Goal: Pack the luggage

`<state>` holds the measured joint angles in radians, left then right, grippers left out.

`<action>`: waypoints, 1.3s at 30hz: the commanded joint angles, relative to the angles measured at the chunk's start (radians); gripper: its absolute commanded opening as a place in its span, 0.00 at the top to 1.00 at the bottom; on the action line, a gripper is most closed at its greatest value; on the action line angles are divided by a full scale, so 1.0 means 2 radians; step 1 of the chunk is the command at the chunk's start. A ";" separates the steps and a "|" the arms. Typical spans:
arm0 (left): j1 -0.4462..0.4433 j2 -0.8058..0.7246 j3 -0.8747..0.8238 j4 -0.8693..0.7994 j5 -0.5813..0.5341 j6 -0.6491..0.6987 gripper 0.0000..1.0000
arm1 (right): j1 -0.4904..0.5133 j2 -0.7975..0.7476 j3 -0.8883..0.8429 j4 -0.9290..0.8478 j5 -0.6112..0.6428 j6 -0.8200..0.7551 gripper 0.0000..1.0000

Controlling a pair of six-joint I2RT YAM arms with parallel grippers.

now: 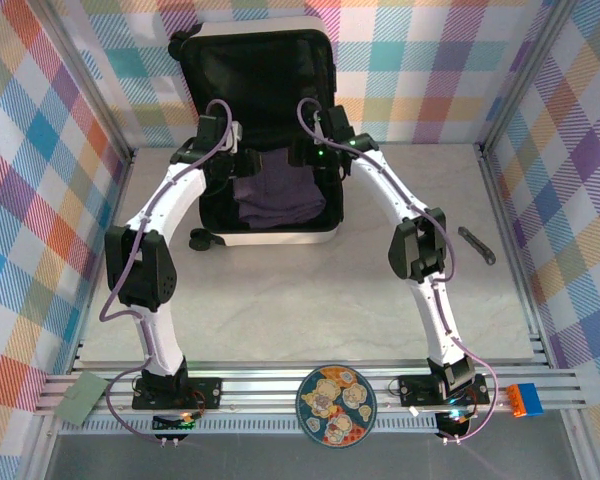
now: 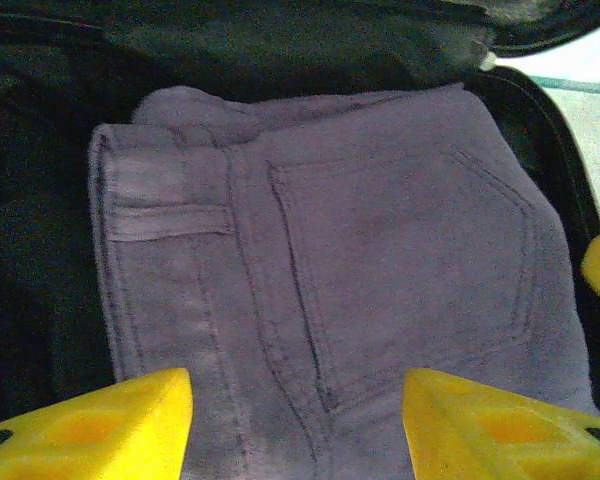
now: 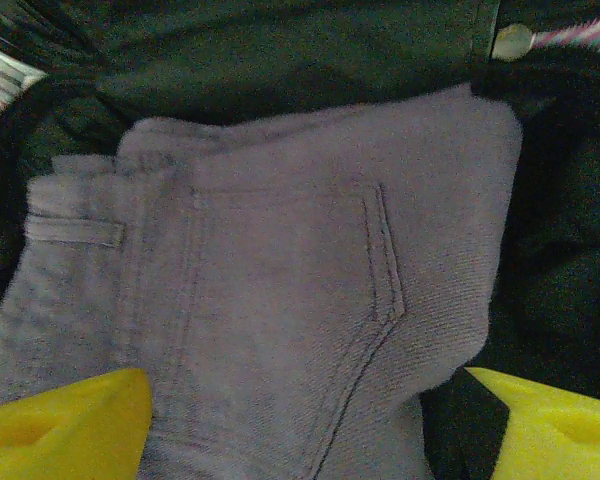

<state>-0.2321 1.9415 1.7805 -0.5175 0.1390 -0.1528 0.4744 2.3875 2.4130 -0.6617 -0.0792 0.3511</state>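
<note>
Both arms reach deep into the luggage (image 1: 280, 238), which sits open at the far middle of the counter (image 1: 280, 310), its lid propped upright against the back wall. A folded purple-grey garment (image 2: 330, 260) lies flat in the black-lined lower shell, pocket stitching facing up.

The left pincer (image 2: 298, 388) hangs right over it with its yellow fingers parted, and nothing is pinched between them. The right pincer (image 3: 305, 392) stands wider apart, also empty, with the cloth flat beneath it.

My read: this is the placing step. The garment is in and both pincers are clear of it.

The next move calls for the two arms to stay in the case and work on the fabric. Then they either fetch another item or bring that upright lid down to close the case.
</note>
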 commanded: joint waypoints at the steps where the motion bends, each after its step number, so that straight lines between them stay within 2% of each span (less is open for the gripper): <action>1: -0.013 -0.011 -0.006 0.016 0.015 -0.003 0.43 | 0.000 -0.032 -0.011 0.005 -0.014 -0.014 0.22; 5: -0.022 0.000 -0.006 0.021 0.015 -0.006 0.43 | 0.007 -0.035 -0.020 0.013 -0.041 -0.016 0.23; 10: -0.024 0.016 -0.008 0.018 0.002 -0.017 0.43 | 0.007 -0.023 -0.022 0.029 -0.101 -0.015 0.34; 18: -0.022 0.037 -0.028 0.025 -0.014 -0.030 0.43 | 0.006 0.002 -0.022 0.032 -0.118 -0.008 0.45; 30: -0.009 0.047 -0.063 0.037 -0.021 -0.038 0.44 | -0.012 0.060 -0.025 0.034 -0.101 0.029 0.46; 39: 0.001 0.061 -0.073 0.035 -0.026 -0.035 0.44 | -0.026 0.069 -0.076 0.055 -0.078 0.056 0.45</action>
<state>-0.2508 2.0354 1.6573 -0.4221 0.1101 -0.2169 0.4442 2.4969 2.2978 -0.5282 -0.2859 0.4347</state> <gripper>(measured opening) 0.556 0.549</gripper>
